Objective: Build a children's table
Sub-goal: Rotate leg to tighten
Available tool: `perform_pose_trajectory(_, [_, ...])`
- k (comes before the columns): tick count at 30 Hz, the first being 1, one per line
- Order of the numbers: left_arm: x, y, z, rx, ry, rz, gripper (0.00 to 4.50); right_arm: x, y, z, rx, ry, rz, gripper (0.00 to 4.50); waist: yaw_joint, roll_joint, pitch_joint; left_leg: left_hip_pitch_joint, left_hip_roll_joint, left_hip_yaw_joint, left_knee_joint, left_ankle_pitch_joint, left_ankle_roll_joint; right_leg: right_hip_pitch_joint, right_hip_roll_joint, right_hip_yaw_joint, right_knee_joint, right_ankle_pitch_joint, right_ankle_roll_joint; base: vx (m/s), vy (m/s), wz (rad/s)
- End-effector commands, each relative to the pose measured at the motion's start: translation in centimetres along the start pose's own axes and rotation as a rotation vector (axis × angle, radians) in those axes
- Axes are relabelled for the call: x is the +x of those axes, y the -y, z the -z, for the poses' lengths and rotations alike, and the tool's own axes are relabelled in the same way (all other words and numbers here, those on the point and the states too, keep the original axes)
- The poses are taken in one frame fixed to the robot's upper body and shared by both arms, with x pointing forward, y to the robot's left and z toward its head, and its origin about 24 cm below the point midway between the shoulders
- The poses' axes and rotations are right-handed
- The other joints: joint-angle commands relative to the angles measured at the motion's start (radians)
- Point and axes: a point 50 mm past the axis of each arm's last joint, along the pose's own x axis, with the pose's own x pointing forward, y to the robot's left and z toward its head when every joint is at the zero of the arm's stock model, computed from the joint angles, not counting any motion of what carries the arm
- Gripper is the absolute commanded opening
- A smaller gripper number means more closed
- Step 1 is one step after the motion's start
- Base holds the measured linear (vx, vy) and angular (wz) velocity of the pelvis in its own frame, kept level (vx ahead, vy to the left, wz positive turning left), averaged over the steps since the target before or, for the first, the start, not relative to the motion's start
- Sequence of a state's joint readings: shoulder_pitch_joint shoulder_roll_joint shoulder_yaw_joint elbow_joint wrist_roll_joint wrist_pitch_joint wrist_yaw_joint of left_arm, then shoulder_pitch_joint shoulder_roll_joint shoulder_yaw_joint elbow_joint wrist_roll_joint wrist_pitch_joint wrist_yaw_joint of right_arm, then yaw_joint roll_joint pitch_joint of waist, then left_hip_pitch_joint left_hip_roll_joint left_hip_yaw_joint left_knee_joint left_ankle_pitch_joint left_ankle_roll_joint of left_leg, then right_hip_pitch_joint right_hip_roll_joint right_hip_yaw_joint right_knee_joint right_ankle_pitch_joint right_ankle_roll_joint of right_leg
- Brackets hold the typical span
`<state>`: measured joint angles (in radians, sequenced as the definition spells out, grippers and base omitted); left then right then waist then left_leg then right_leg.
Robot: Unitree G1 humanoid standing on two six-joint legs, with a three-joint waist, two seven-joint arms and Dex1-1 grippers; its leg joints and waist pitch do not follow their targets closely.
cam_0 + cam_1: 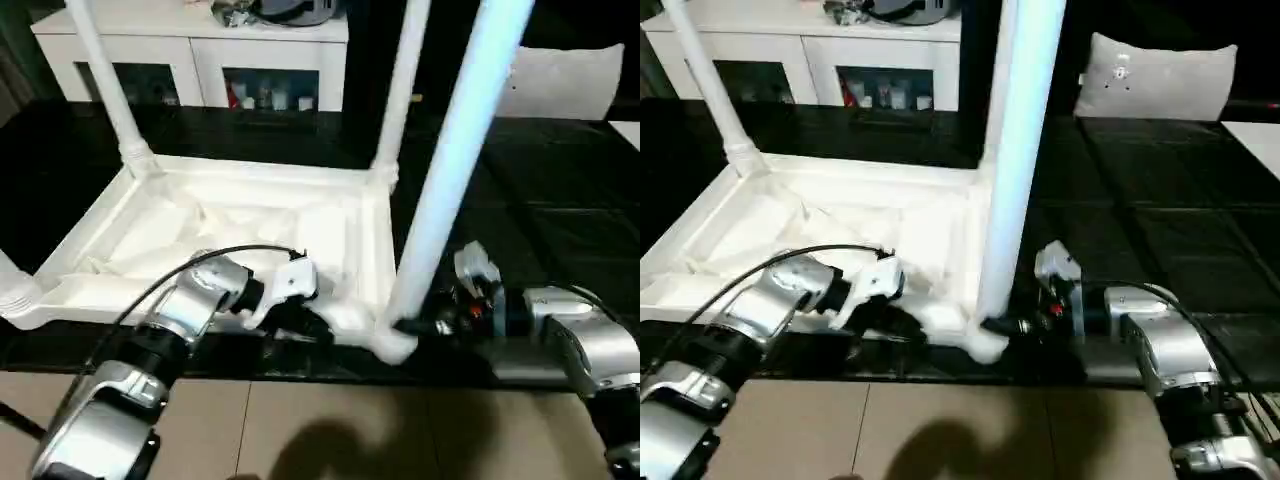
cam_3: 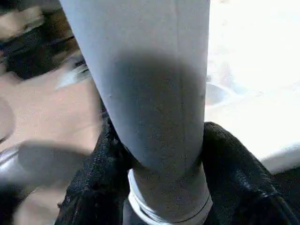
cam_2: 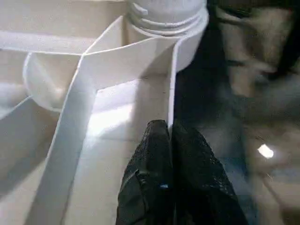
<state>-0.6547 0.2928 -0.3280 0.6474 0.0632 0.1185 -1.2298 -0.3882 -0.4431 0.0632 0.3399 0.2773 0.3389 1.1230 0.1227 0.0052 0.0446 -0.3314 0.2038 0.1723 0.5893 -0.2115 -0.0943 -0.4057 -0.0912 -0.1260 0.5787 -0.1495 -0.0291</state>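
The white tabletop (image 1: 250, 172) lies upside down on black mats, ribbed underside up. Upright legs stand in its far left socket (image 1: 105, 80) and far right socket (image 1: 400, 90). A stub of another shows at the near left corner (image 1: 12, 290). The tall leg (image 1: 450, 180) at the near right corner rises past the camera. My right gripper (image 1: 405, 326) is closed round this leg's base just above the socket, with black fingers (image 2: 93, 178) pressed on both sides of the tube (image 2: 154, 93). My left gripper (image 3: 169, 136) is shut, pinching the thin near rim wall (image 3: 171, 89) beside that corner.
A white cabinet (image 1: 200, 50) with glass doors stands behind the tabletop. A grey cushion (image 1: 1155, 75) lies at the far right on the mats. Beige floor (image 1: 330, 430) runs along the near edge, under my forearms.
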Motion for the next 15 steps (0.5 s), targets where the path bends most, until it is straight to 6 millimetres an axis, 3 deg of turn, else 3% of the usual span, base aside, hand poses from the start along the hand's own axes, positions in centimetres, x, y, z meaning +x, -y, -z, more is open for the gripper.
perform_pose_trajectory(1, [2.2,0.2,-1.9,-0.042,0.068,-0.032,0.00,1.3,1.1,-0.2,0.029,-0.011,0.202,1.93,-0.010,-0.016,-0.059,-0.015,0.018,-0.006,-0.070,-0.141,0.030,0.062,-0.064,0.044,-0.085,-0.484,-0.077,0.000,0.000,0.00])
perform_pose_trajectory(3, [2.9,0.0,-2.3,-0.083,0.071,-0.086,0.00,2.1,1.8,-0.2,0.075,-0.014,0.358,1.92,-0.022,-0.015,-0.058,-0.013,0.017,-0.006,-0.069,-0.147,0.027,0.060,-0.064,0.043,-0.089,-0.490,-0.071,0.000,0.000,0.00])
perform_pose_trajectory(4, [3.4,-0.3,-2.5,-0.115,0.073,-0.142,0.00,2.6,2.3,-0.2,0.122,-0.017,0.463,1.92,-0.038,-0.016,-0.061,-0.020,0.014,-0.008,-0.068,-0.137,0.028,0.064,-0.061,0.043,-0.085,-0.467,-0.076,0.000,0.000,0.00])
perform_pose_trajectory(5, [3.5,-0.4,-2.6,-0.123,0.074,-0.157,0.00,2.7,2.4,-0.2,0.133,-0.018,0.487,1.92,-0.045,-0.016,-0.062,-0.016,0.012,-0.006,-0.066,-0.135,0.035,0.060,-0.060,0.043,-0.088,-0.456,-0.081,0.000,0.000,0.00])
perform_pose_trajectory(6, [3.5,-0.4,-2.6,-0.123,0.074,-0.157,0.00,2.7,2.4,-0.2,0.133,-0.018,0.487,1.92,-0.047,-0.017,-0.063,-0.016,0.010,-0.006,-0.064,-0.134,0.041,0.062,-0.060,0.043,-0.088,-0.451,-0.083,0.000,0.000,0.00])
perform_pose_trajectory(7, [4.2,-0.9,-3.0,-0.164,0.078,-0.262,0.00,3.4,2.7,-0.4,0.183,0.015,0.558,1.92,-0.049,-0.016,-0.063,-0.015,0.009,-0.002,-0.063,-0.127,0.056,0.059,-0.059,0.047,-0.089,-0.437,-0.090,0.000,0.000,0.00])
perform_pose_trajectory(9, [4.7,-1.2,-3.3,-0.185,0.083,-0.327,0.00,4.0,2.6,-0.7,0.195,0.056,0.573,1.92,-0.049,-0.013,-0.063,-0.009,0.010,0.000,-0.062,-0.131,0.063,0.053,-0.058,0.046,-0.091,-0.434,-0.101,0.000,0.000,0.00])
perform_pose_trajectory(10, [5.0,-1.3,-3.6,-0.180,0.086,-0.337,0.00,4.3,2.4,-0.9,0.186,0.079,0.556,1.92,-0.046,-0.016,-0.065,-0.016,0.010,-0.001,-0.063,-0.114,0.069,0.060,-0.058,0.045,-0.088,-0.419,-0.099,0.000,0.000,0.00])
perform_pose_trajectory(12, [5.2,-1.1,-3.7,-0.168,0.081,-0.335,0.00,4.5,2.2,-0.9,0.201,0.093,0.550,2.47,-0.043,-0.016,-0.067,-0.018,0.015,-0.004,-0.064,-0.093,0.083,0.063,-0.059,0.048,-0.078,-0.365,-0.112,0.000,0.000,0.00])
perform_pose_trajectory(14, [5.2,-1.0,-3.9,-0.165,0.080,-0.333,0.00,4.5,1.9,-1.1,0.216,0.117,0.535,2.63,-0.040,-0.014,-0.067,-0.017,0.018,-0.004,-0.065,-0.082,0.093,0.063,-0.060,0.051,-0.073,-0.320,-0.129,0.000,0.000,0.00])
perform_pose_trajectory(15, [5.2,-1.0,-3.9,-0.160,0.080,-0.330,0.00,4.5,1.8,-1.2,0.217,0.120,0.526,2.63,-0.036,-0.003,-0.067,-0.016,0.018,-0.005,-0.065,-0.084,0.092,0.064,-0.061,0.051,-0.071,-0.307,-0.139,0.000,0.000,0.00])
